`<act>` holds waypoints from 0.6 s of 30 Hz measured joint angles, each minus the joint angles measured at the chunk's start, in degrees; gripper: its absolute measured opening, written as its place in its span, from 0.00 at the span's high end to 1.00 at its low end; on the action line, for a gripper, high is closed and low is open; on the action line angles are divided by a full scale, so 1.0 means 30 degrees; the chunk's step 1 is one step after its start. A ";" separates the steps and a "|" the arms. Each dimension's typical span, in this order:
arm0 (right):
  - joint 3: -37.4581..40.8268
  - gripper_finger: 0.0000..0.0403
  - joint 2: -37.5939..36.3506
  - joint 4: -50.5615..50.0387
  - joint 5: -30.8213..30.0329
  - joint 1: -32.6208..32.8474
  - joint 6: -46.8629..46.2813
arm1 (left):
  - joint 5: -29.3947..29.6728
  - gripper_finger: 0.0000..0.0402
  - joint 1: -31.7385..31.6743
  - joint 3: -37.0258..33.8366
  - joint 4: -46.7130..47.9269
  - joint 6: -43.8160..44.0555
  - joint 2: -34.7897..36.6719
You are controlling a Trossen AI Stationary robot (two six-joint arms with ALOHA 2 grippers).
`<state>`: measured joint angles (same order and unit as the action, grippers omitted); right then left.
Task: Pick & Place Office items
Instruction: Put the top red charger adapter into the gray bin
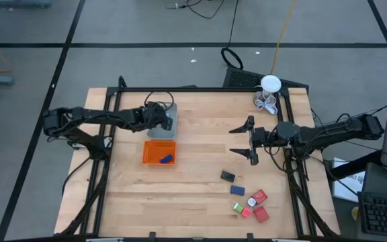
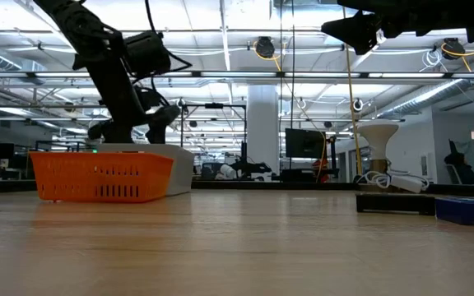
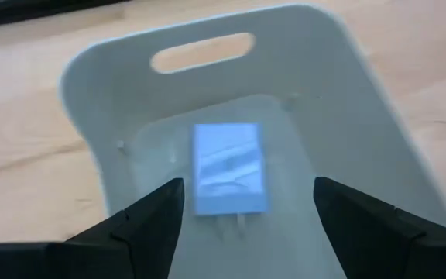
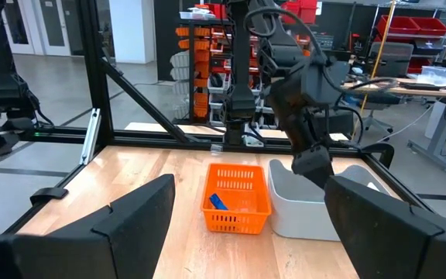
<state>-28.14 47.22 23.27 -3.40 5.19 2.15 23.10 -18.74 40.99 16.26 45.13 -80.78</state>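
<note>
My left gripper (image 3: pixel 246 213) hangs open over the grey tray (image 1: pixel 161 126), pointing down into it. A pale blue block (image 3: pixel 229 169) lies flat on the tray's floor between and beyond the fingers, which stand clear of it. The orange tray (image 1: pixel 154 152) next to the grey one holds a blue piece (image 1: pixel 166 159). Several more office items, black (image 1: pixel 228 177), blue (image 1: pixel 237 190), red (image 1: pixel 259 196), green and pink, lie loose on the table near its near right corner. My right gripper (image 1: pixel 247 141) waits open and level above the table's right side.
A white round thing with wire loops (image 1: pixel 269 91) stands at the far right corner. The black frame (image 1: pixel 113 101) runs along the table's edges. Bare wood (image 1: pixel 200 121) lies between the trays and my right gripper.
</note>
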 joint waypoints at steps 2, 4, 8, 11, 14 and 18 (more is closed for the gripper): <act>-0.0004 0.21 0.0000 0.0000 0.0000 0.0000 -0.0007 | -0.0683 0.27 0.0000 0.0000 0.0020 -0.0013 0.0548; 0.0000 0.21 0.0000 0.0000 0.0000 0.0000 -0.0007 | -0.1454 0.27 0.0000 0.0000 0.0046 -0.0217 0.1273; -0.0005 0.21 0.0000 -0.0007 0.0000 0.0000 -0.0064 | -0.3023 0.27 0.0092 0.0000 0.0068 -0.1359 0.3048; -0.0003 0.21 0.0000 -0.0007 0.0007 0.0000 -0.0131 | -0.4071 0.27 0.0372 0.0000 0.0067 -0.2752 0.4572; -0.0002 0.21 0.0000 -0.0007 0.0002 0.0000 -0.0131 | -0.5676 0.27 0.0716 0.0000 0.0501 -0.5013 0.6233; -0.0007 0.21 0.0000 -0.0007 0.0001 0.0000 -0.0138 | -0.7198 0.27 0.1067 0.0000 0.1838 -0.7433 0.8492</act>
<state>-28.16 47.22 23.24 -3.40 5.19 1.74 1.51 -15.54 40.99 21.78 22.83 -55.31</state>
